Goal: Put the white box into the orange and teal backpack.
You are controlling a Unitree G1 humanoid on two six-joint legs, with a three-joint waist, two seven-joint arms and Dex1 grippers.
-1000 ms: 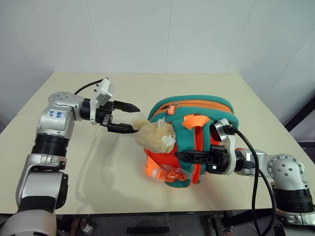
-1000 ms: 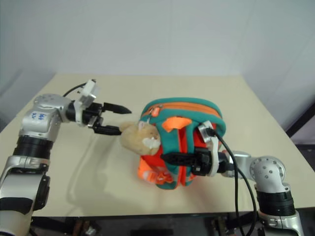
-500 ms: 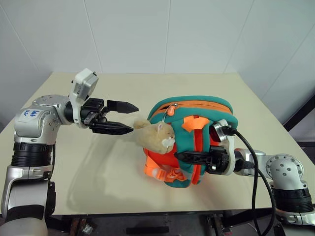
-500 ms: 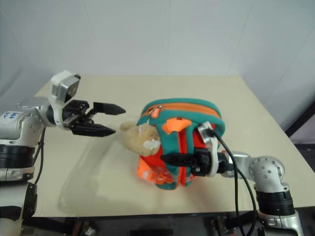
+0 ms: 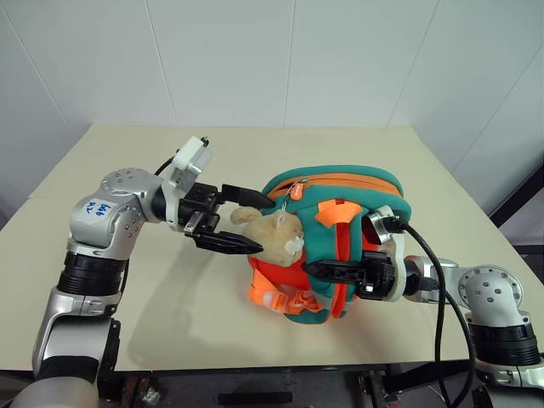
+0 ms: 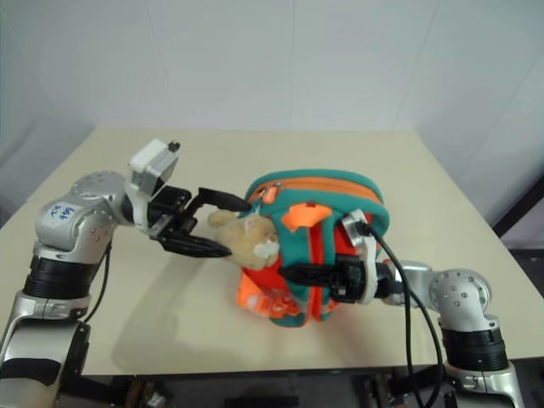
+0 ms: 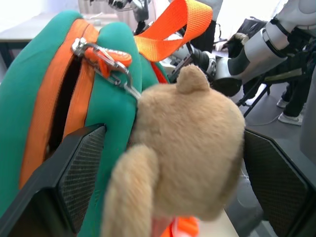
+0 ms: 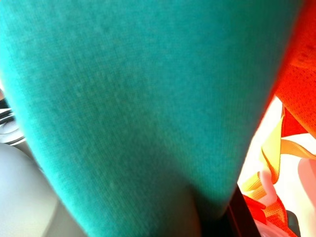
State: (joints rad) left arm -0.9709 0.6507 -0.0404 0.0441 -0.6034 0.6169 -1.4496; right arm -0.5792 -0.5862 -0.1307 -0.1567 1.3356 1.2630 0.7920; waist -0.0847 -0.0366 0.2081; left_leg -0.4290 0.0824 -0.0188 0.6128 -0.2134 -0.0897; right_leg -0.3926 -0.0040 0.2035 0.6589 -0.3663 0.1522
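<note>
On the beige table [image 5: 170, 323] in the head views, the orange and teal backpack [image 5: 340, 191] stands upright, its inside hidden, so any contents cannot be made out. Its plush bear [image 5: 274, 231] sits between the spread fingers of the left gripper [image 5: 246, 223]. The right gripper [image 5: 327, 270] is clamped on a teal strap [image 5: 344, 246] at the backpack's front. From the left wrist, the bear fills the gap between wide-open fingers [image 7: 79, 173], beside the zipper pull [image 7: 101, 57]. From the right wrist, teal fabric covers nearly everything.
</note>
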